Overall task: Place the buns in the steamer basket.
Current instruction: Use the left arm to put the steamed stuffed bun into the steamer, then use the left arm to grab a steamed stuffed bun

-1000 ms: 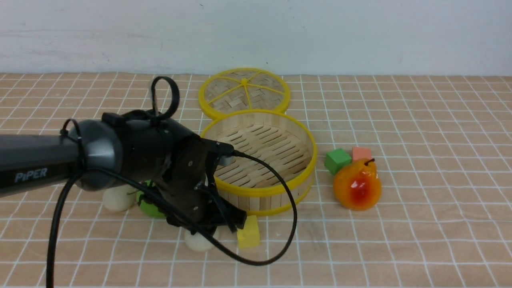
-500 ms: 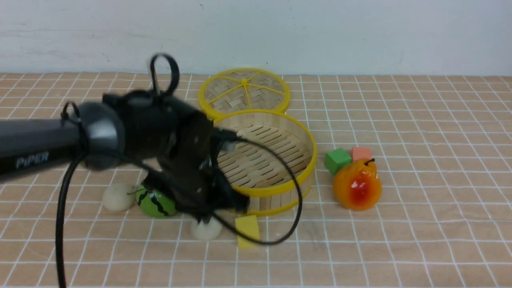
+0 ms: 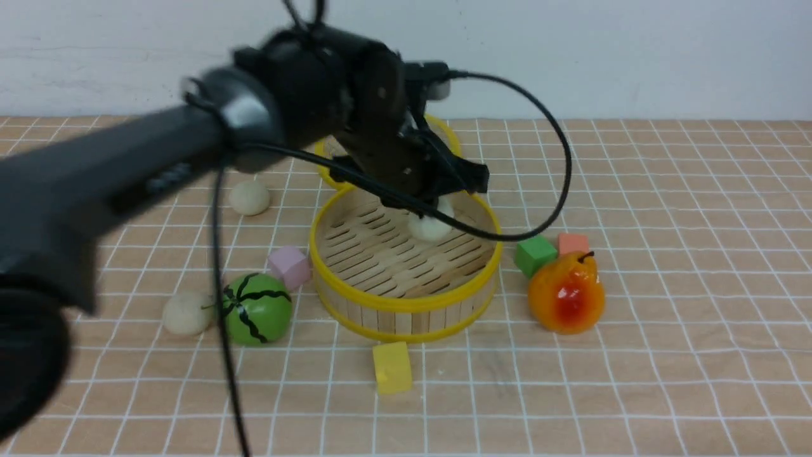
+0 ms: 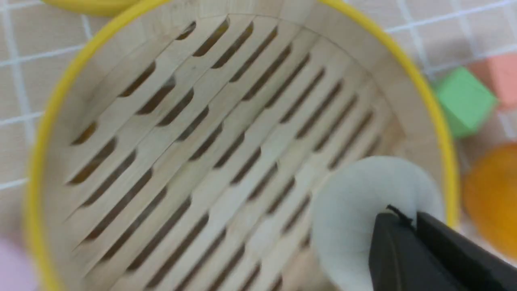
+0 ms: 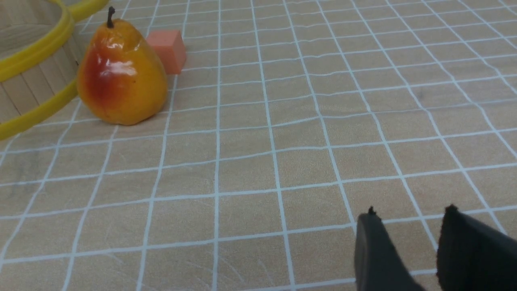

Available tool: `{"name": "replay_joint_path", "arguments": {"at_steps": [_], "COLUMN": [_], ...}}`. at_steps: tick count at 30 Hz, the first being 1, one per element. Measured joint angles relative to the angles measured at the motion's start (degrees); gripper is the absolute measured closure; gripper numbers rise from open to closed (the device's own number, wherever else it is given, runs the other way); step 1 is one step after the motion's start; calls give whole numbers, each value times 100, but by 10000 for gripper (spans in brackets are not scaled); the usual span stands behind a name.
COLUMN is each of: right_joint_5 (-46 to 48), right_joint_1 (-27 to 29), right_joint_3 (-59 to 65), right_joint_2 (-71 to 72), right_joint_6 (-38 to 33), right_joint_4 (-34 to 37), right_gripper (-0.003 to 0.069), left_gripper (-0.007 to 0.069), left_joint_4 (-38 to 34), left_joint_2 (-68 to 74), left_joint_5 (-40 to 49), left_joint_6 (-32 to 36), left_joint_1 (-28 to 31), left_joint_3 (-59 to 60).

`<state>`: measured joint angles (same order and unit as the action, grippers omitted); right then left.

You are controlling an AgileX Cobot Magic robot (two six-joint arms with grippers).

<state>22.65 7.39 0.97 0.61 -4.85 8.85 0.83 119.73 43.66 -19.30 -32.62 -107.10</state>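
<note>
The steamer basket (image 3: 406, 303) stands mid-table, a round bamboo basket with yellow rims. My left gripper (image 3: 438, 204) is shut on a cream-white bun (image 3: 431, 225) and holds it over the basket's far right part, well above the slatted floor. In the left wrist view the bun (image 4: 355, 210) sits behind the closed fingertips of the gripper (image 4: 410, 220), inside the basket rim (image 4: 424, 89). Two more buns lie on the table, one far left (image 3: 249, 197) and one near left (image 3: 185, 313). My right gripper (image 5: 410, 210) is open and empty, low over bare table.
A green watermelon toy (image 3: 257, 309) and a pink cube (image 3: 288, 266) sit left of the basket, a yellow cube (image 3: 392, 367) in front. A green cube (image 3: 535, 254), an orange cube (image 3: 573, 242) and a pear (image 3: 566, 292) sit to its right. The lid (image 3: 325, 166) lies behind, mostly hidden by my arm.
My left gripper has lifted the bun from the table in front of the basket and carried it up and back over the basket. The pink cube and far bun are now uncovered.
</note>
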Motion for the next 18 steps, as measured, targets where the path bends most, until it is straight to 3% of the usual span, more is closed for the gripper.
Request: {"name": "replay_joint_path", "arguments": {"at_steps": [5, 8, 14, 18], "right_joint_5": [0, 0, 0, 0], "right_joint_1": [0, 0, 0, 0], "right_joint_3": [0, 0, 0, 0], "right_joint_2": [0, 0, 0, 0], "right_joint_6": [0, 0, -6, -6], "right_joint_4": [0, 0, 0, 0], "right_gripper": [418, 418, 418, 418], "left_gripper": [559, 467, 172, 88], "left_joint_4": [12, 52, 62, 101], "left_joint_2": [770, 967, 795, 220], "left_joint_5": [-76, -106, 245, 812], "left_joint_6": [-276, -480, -609, -350], "left_joint_1": [0, 0, 22, 234], "left_joint_3": [-512, -607, -713, -713]}}
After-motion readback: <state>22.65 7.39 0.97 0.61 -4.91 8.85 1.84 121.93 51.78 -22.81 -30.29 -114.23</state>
